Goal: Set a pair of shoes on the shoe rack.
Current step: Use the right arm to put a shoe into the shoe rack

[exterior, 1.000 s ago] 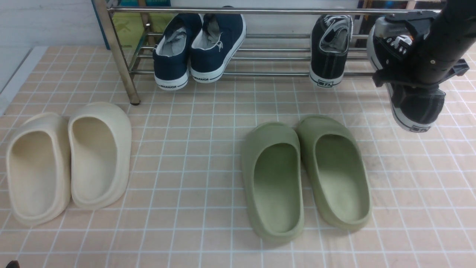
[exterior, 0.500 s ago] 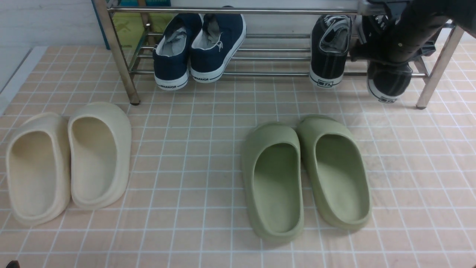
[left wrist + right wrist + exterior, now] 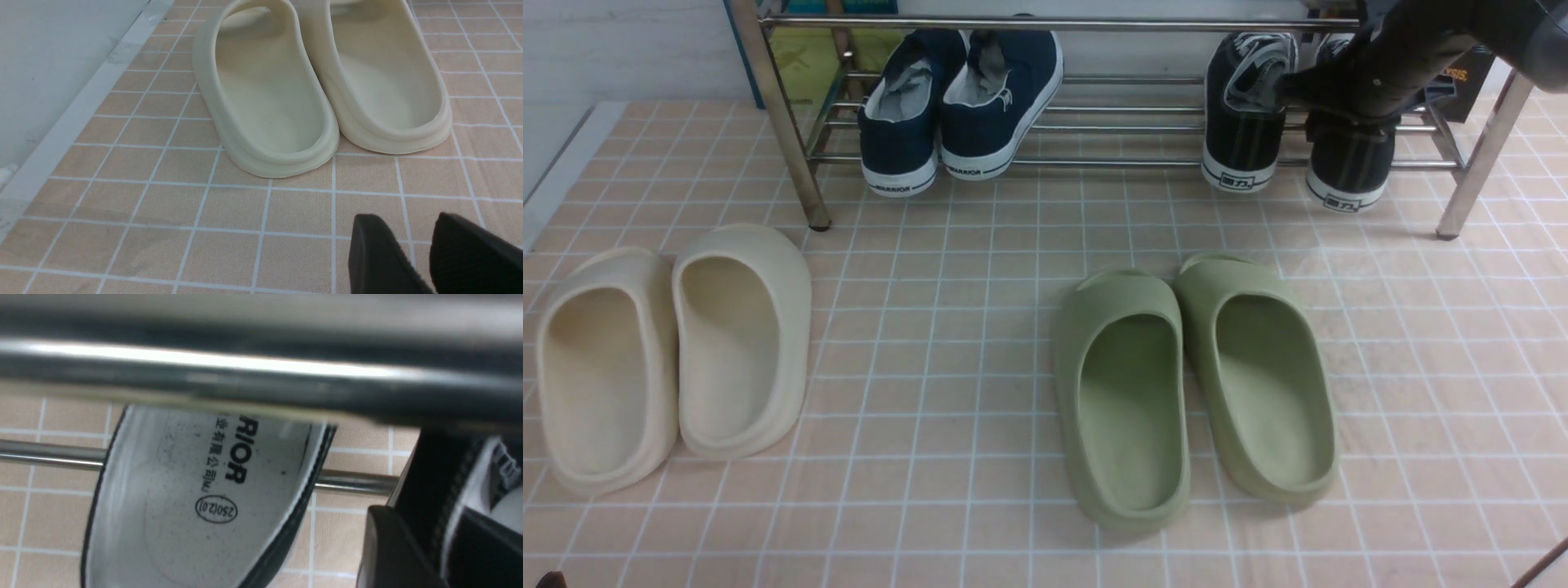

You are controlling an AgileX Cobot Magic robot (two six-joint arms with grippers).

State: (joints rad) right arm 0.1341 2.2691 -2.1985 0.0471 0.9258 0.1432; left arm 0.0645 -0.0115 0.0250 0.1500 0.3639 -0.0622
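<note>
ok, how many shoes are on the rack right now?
4. Two navy sneakers side by side at the rack's left end; two black sneakers at its right end, the rightmost partly behind the right arm. Anything above the top rail is out of frame.

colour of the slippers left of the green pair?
The slippers are plain cream; best in left wrist view.

We see black sneakers (image 3: 1243,139) with white striped soles, navy sneakers (image 3: 992,106), cream slippers (image 3: 731,343), olive slippers (image 3: 1127,400) and peach, white-gridded tiles (image 3: 931,327).
</note>
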